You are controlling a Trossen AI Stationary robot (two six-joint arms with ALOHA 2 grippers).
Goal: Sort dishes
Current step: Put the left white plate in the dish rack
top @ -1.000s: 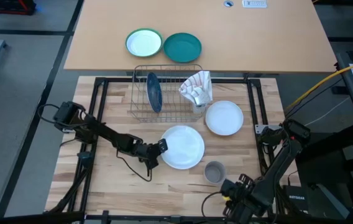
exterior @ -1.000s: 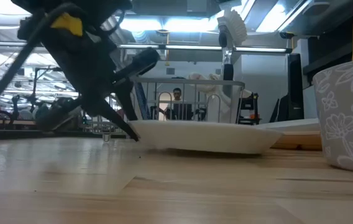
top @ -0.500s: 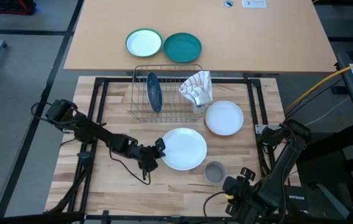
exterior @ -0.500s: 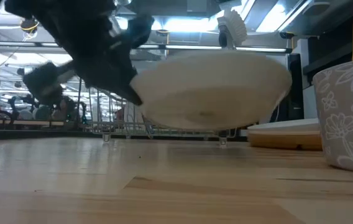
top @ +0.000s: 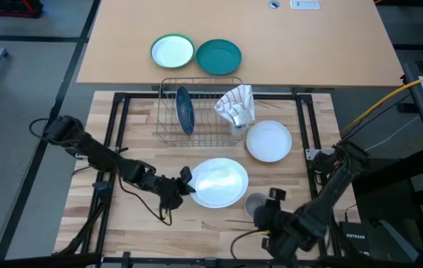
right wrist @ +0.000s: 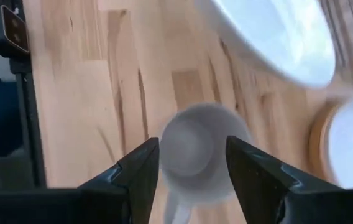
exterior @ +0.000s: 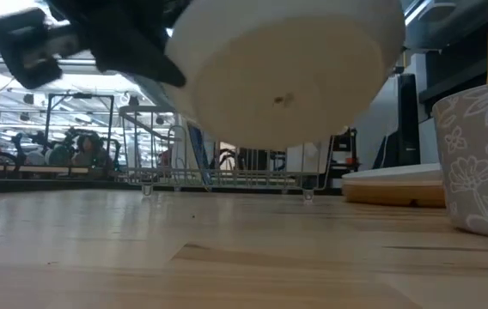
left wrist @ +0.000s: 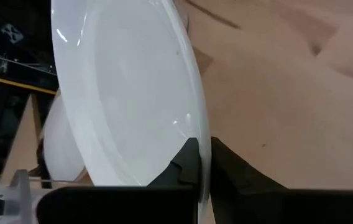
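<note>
Only the dark blue plate (top: 185, 109) stands in the wire rack (top: 199, 131), so the sorting appears barely begun. Just in front of the rack, the left pincer (top: 184, 184) is clamped on the rim of a large white plate (top: 220, 181), which is lifted clear of the desk (exterior: 244, 257) and tilted. Beside the rack's right end a second white plate (top: 269, 141) sits on what looks like a tan wooden one, while the grey mug (right wrist: 202, 152), further out from the rack than the raised plate, stands below the part-open fingers of the right pincer (right wrist: 192, 163), not yet grasped.

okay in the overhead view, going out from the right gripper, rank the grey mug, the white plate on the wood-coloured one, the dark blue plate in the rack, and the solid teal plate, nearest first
From the right gripper:
1. Small grey mug, right beside it.
2. Round white plate on the tan plate, beyond the mug.
3. Dark blue plate, standing in the wire rack.
4. Solid teal plate, on the far table.
</note>
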